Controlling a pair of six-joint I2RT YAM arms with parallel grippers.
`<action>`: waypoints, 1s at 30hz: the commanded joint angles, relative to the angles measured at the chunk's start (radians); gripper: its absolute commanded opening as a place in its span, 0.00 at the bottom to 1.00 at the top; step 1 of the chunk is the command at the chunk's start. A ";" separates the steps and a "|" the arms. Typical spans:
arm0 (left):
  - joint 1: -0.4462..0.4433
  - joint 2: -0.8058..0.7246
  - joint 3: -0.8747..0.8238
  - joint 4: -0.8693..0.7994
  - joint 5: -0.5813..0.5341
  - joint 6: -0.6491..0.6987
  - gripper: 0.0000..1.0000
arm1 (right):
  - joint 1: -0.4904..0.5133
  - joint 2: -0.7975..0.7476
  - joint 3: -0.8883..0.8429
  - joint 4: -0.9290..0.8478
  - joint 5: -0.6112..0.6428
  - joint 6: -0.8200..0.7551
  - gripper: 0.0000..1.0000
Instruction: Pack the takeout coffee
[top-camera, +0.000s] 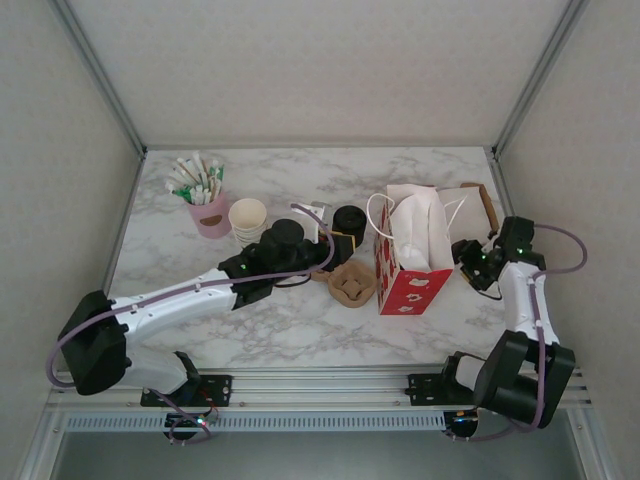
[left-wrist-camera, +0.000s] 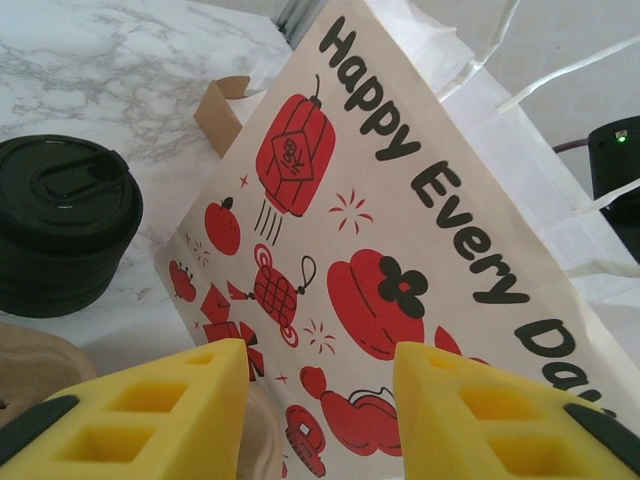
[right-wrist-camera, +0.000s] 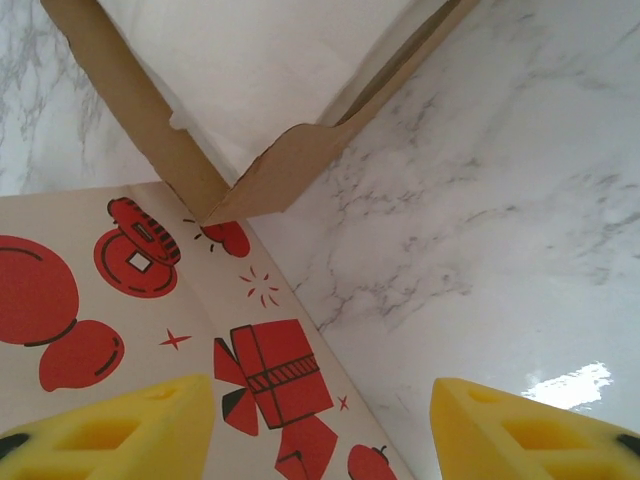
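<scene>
A white paper gift bag printed in red (top-camera: 410, 265) stood upright. Just left of it, beside a squat black stack of lids (left-wrist-camera: 60, 220), the left gripper (left-wrist-camera: 315, 375) was held partly open. At the bag's right side the right gripper (right-wrist-camera: 320, 410) was likewise partly open. Whether the lidded cream paper cup stood inside the bag could not be told, the interior being hidden. Bag handling was judged the step in hand. Next, the mouth would need holding open and the cup keeping upright.

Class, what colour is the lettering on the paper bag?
The bag's lettering is black; left wrist view shows it best.
</scene>
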 joint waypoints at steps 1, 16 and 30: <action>-0.010 0.017 0.026 0.033 0.003 -0.003 0.43 | 0.033 0.035 -0.009 0.040 -0.043 -0.013 0.59; -0.010 0.053 0.056 0.030 0.012 0.001 0.42 | 0.149 0.094 0.003 0.083 -0.067 0.011 0.60; -0.016 0.066 0.083 0.016 0.017 0.008 0.41 | 0.211 0.105 0.007 0.094 -0.056 0.029 0.60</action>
